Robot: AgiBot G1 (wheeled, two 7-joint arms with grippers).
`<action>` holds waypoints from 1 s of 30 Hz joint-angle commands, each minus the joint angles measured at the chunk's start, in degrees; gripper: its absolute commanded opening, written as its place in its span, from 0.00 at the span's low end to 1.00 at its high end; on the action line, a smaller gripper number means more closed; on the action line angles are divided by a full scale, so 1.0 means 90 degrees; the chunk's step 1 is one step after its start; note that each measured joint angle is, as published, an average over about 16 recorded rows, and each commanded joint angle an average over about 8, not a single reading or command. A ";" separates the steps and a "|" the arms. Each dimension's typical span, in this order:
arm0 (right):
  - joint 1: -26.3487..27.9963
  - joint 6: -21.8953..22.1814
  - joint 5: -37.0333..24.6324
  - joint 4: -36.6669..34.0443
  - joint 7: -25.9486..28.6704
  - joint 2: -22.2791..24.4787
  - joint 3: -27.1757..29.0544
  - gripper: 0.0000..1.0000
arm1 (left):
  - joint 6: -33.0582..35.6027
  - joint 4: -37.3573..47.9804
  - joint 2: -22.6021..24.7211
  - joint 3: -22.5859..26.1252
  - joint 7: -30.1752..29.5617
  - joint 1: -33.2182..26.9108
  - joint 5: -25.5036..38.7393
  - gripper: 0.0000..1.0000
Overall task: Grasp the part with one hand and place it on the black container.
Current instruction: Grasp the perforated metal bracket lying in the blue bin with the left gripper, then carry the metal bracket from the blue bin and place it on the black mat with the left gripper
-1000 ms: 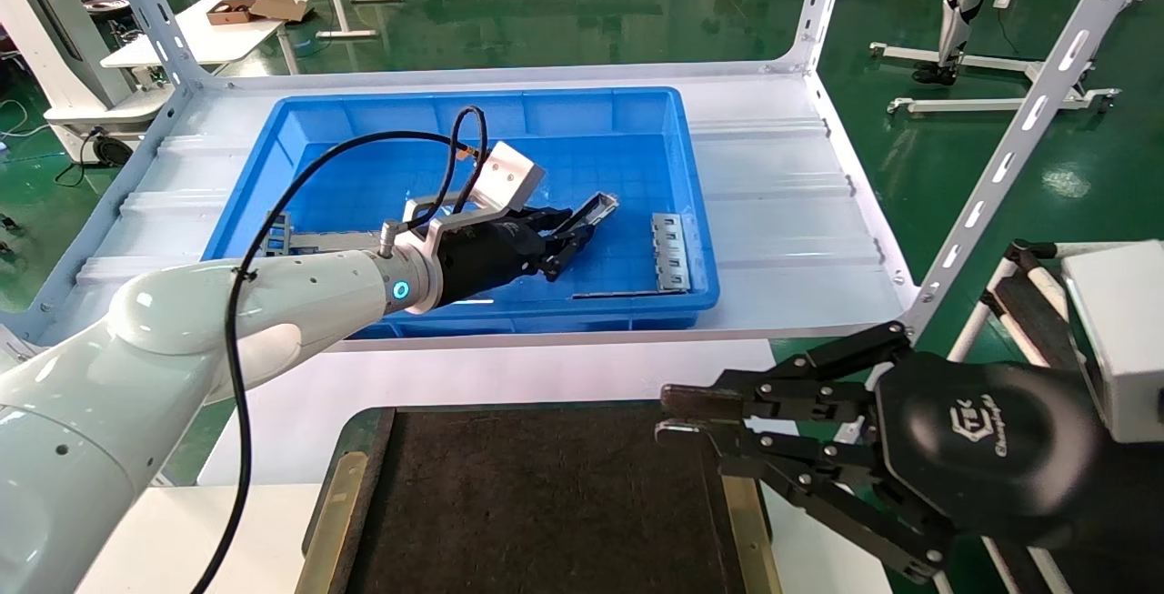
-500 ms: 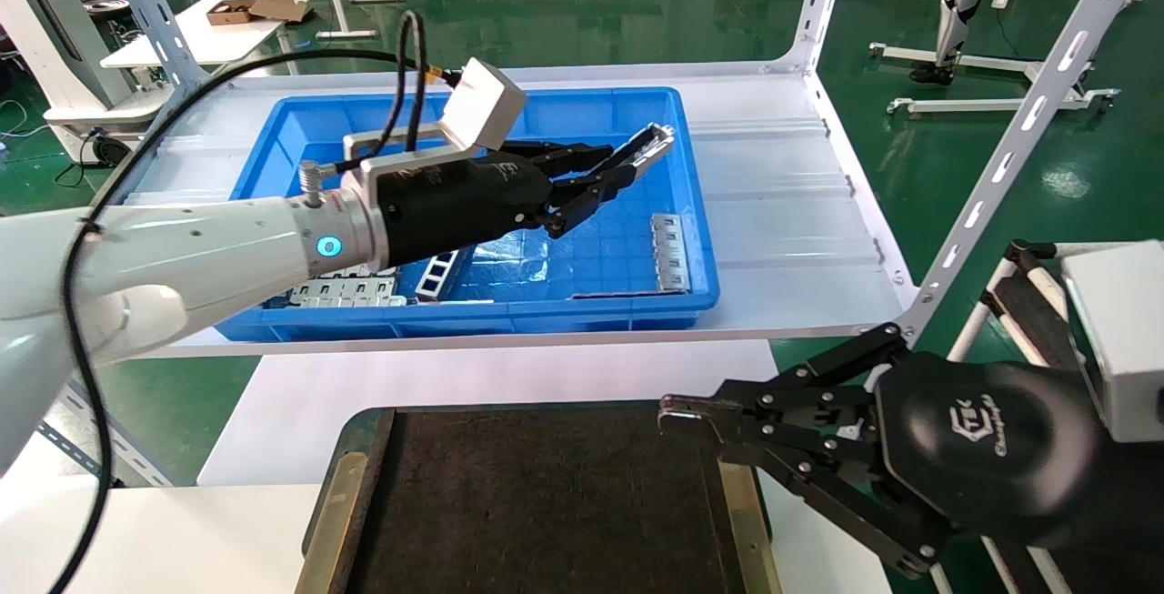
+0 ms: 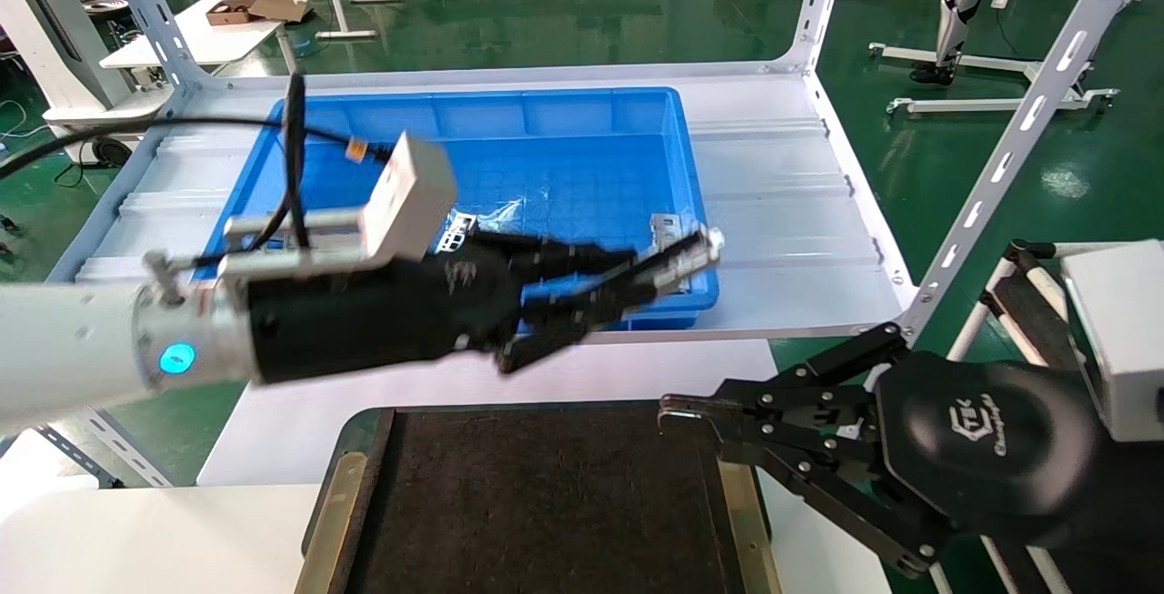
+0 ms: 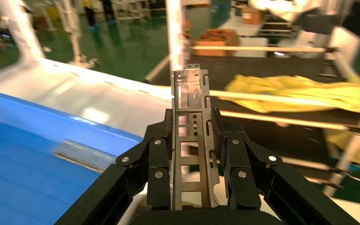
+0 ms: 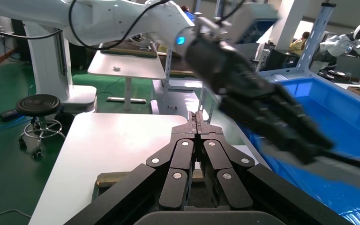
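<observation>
Left claw [image 3: 627, 289] is clamped on the part [image 3: 677, 259], carrying it in the air above the front rim of the blue bin [image 3: 582, 116], not yet over the black container [image 3: 546, 503]. Right claw [image 3: 677, 417] is pinched together, empty, parked at the container's right edge. Grip is only on the part's rear half, so a fast swing could twist or drop it short onto the desk [image 3: 300, 394], or clip the right claw.

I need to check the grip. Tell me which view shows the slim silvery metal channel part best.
The left wrist view: the slim silvery-grey metal channel part fills the middle, clamped between the left gripper's black fingers, holes visible. The head view shows the part small and blurred over the blue bin's front rim. The right wrist view shows the part only as a blurred streak.
</observation>
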 commanded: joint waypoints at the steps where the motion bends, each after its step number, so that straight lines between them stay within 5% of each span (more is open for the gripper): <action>1: 0.0000 0.0000 0.0000 0.0000 0.0000 0.0000 0.0000 0.00 | 0.0091 -0.0448 -0.0284 -0.0011 -0.0133 0.0218 -0.0114 0.00; 15: 0.0000 0.0000 0.0001 0.0000 0.0000 0.0000 -0.0001 0.00 | -0.1154 -0.1293 -0.0846 0.0327 -0.0322 0.2048 0.0013 0.00; 30: 0.0000 0.0001 0.0001 0.0000 -0.0001 0.0001 -0.0002 0.00 | -0.4656 -0.0938 0.0252 0.1166 -0.1438 0.3323 0.0685 0.00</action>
